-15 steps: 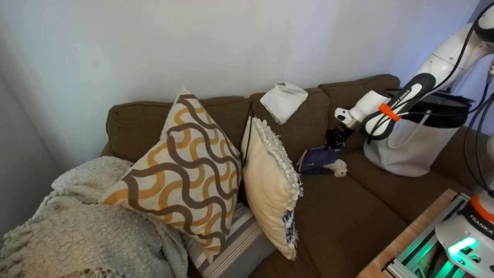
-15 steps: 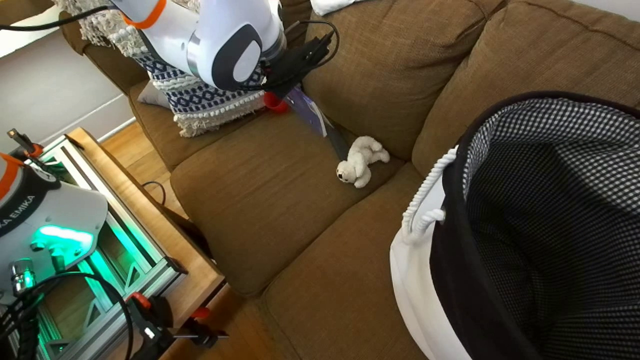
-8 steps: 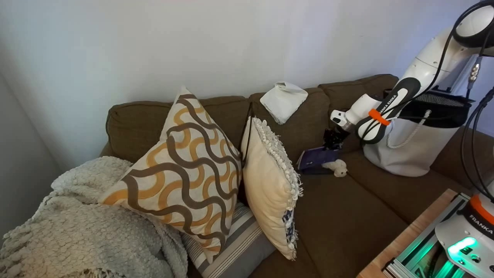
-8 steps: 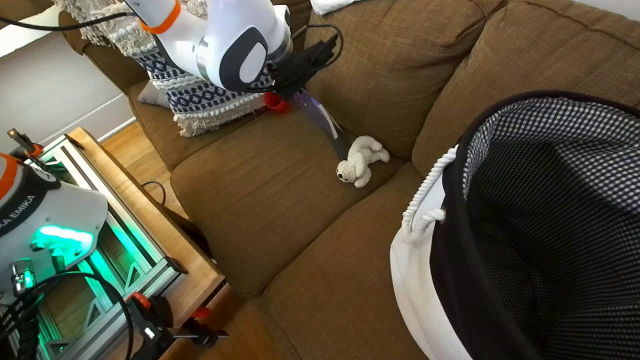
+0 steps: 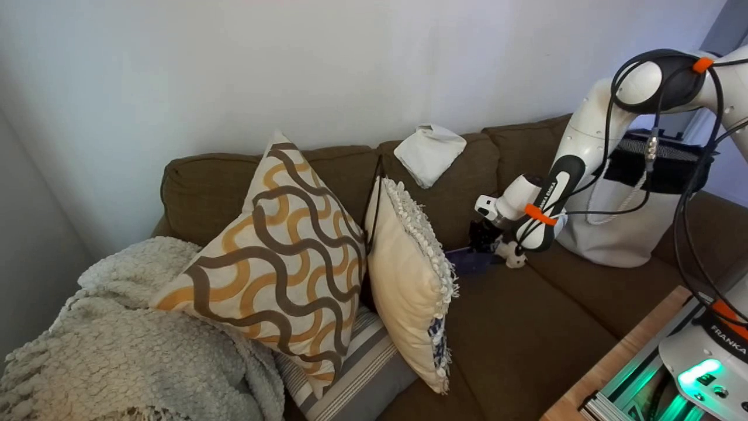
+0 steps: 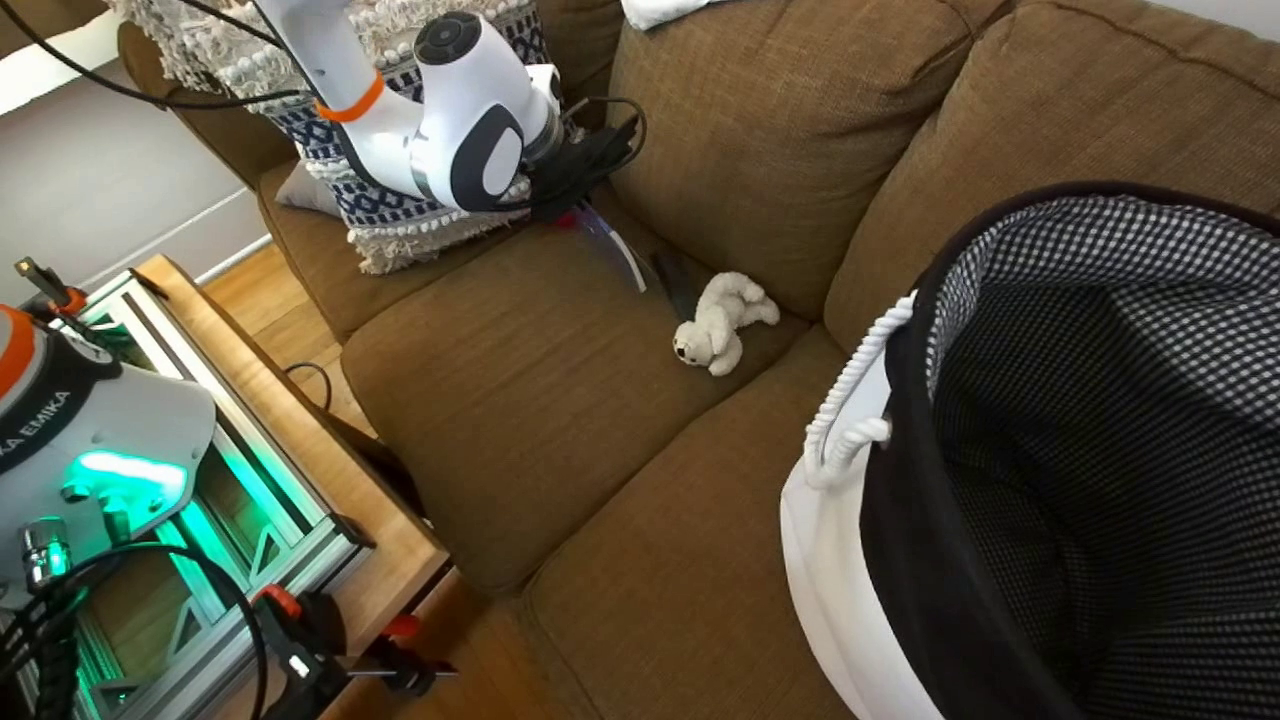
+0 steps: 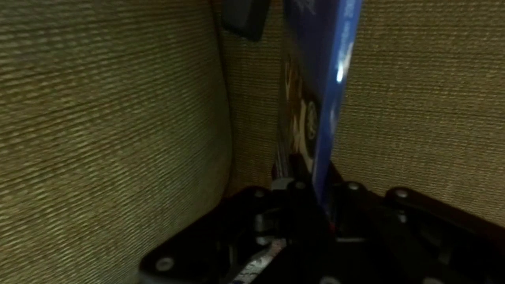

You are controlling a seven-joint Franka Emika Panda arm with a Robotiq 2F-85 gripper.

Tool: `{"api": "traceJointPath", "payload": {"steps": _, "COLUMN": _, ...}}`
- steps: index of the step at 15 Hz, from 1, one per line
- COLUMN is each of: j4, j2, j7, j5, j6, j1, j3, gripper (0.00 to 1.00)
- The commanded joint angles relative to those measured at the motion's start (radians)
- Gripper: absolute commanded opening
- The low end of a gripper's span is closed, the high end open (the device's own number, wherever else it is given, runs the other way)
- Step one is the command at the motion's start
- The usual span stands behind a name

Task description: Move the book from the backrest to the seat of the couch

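Wrist view, bottom centre of the frame: the tool (image 7: 321, 191) pinched the book (image 7: 311, 79) between its fingers, and the book ran from there up to the top edge, its narrow blue edge showing and its cover slanting away on the left. The backrest (image 7: 118, 130) filled the left of that frame and the seat (image 7: 426, 110) the right; a dark flat item (image 7: 244, 17) lay at the top, left of the book.

In both exterior views the book was low down at the seat of the couch (image 6: 640, 430), in front of the backrest; whether it touched the seat could not be told. Near it, in an exterior view, a white plush toy (image 6: 725, 320) lay on the seat just above and right of centre, and a large basket (image 6: 835, 600) took up the right side. In an exterior view, a white cloth (image 5: 429, 155) hung over the backrest above centre, with a tasselled pillow (image 5: 406, 275) below it, left of the book.
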Motion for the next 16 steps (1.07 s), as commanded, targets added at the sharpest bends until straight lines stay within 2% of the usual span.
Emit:
{"api": "traceJointPath", "payload": {"steps": 1, "j4": 0.055, "j2": 0.098, "j7": 0.063, "j5": 0.007, "j6": -0.015, "j1": 0.062, "j3": -0.048, "gripper": 0.03}}
{"api": "traceJointPath", "payload": {"steps": 2, "j4": 0.053, "j2": 0.111, "j7": 0.066, "j5": -0.042, "j6": -0.079, "j1": 0.009, "j3": 0.01, "gripper": 0.36}}
{"api": "traceJointPath", "payload": {"steps": 3, "j4": 0.041, "j2": 0.119, "j7": 0.048, "j5": -0.108, "j6": -0.105, "j1": -0.071, "j3": 0.09, "gripper": 0.37}}
{"api": "traceJointPath", "payload": {"steps": 5, "j4": -0.014, "j2": 0.11, "j7": 0.007, "j5": -0.173, "j6": -0.143, "j1": -0.16, "j3": 0.188, "gripper": 0.5}}
{"api": "traceJointPath", "payload": {"steps": 8, "j4": -0.058, "j2": 0.138, "j7": -0.068, "j5": -0.26, "j6": -0.242, "j1": -0.355, "j3": 0.359, "gripper": 0.73}}
{"api": "traceJointPath", "payload": {"steps": 10, "j4": -0.132, "j2": 0.094, "j7": -0.094, "j5": -0.234, "j6": -0.309, "j1": -0.409, "j3": 0.392, "gripper": 0.88}}
{"api": "traceJointPath", "payload": {"steps": 11, "j4": -0.166, "j2": 0.073, "j7": -0.112, "j5": -0.218, "j6": -0.303, "j1": -0.434, "j3": 0.395, "gripper": 0.96}}
{"api": "traceJointPath", "payload": {"steps": 12, "j4": -0.199, "j2": 0.054, "j7": -0.129, "j5": -0.22, "j6": -0.251, "j1": -0.453, "j3": 0.388, "gripper": 1.0}}
{"api": "traceJointPath", "payload": {"steps": 14, "j4": -0.251, "j2": 0.039, "j7": -0.177, "j5": -0.249, "j6": -0.164, "j1": -0.515, "j3": 0.408, "gripper": 1.0}}
{"api": "traceJointPath", "payload": {"steps": 15, "j4": -0.271, "j2": 0.017, "j7": -0.19, "j5": -0.268, "j6": -0.113, "j1": -0.507, "j3": 0.392, "gripper": 1.0}}
{"api": "traceJointPath", "payload": {"steps": 16, "j4": -0.206, "j2": 0.064, "j7": -0.158, "j5": -0.237, "j6": -0.164, "j1": -0.467, "j3": 0.385, "gripper": 1.0}}
